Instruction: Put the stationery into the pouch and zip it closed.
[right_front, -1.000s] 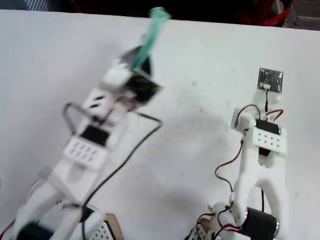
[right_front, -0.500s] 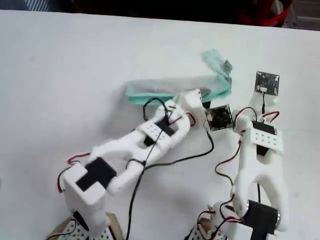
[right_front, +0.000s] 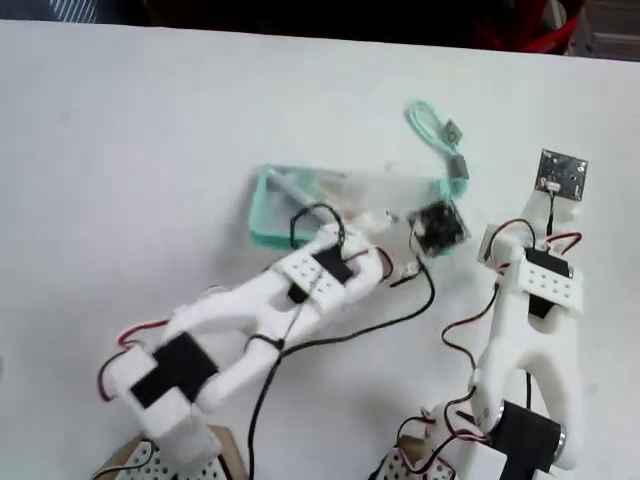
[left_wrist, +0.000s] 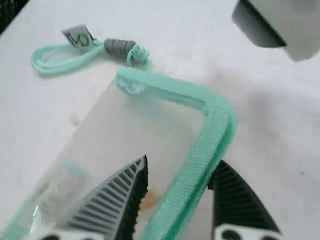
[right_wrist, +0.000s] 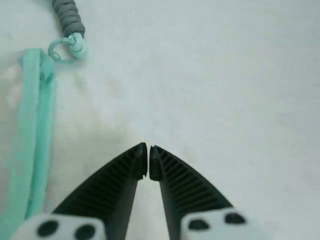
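Observation:
The clear pouch (right_front: 335, 195) with a teal zip edge lies flat in the middle of the table. Its teal lanyard loop (right_front: 435, 125) trails off the end nearer the right arm. Something pale inside (left_wrist: 65, 180) shows through the plastic; I cannot tell what it is. My left gripper (left_wrist: 180, 167) is open low over the pouch's corner, and the teal edge (left_wrist: 210, 130) runs between its fingers. My right gripper (right_wrist: 149, 150) is shut on nothing. It hovers over bare table beside the pouch edge (right_wrist: 35, 130) and the grey lanyard knot (right_wrist: 67, 17).
The left arm (right_front: 250, 310) lies stretched across the near middle of the table, with a black cable (right_front: 340, 335) looping beside it. The right arm (right_front: 530, 300) stands at the right. A wooden base block (right_front: 228, 452) sits at the near edge.
The left arm swung from the far left, where it held the pouch aloft, to mid-table. The pouch now lies flat. The right arm shifted slightly to the right.

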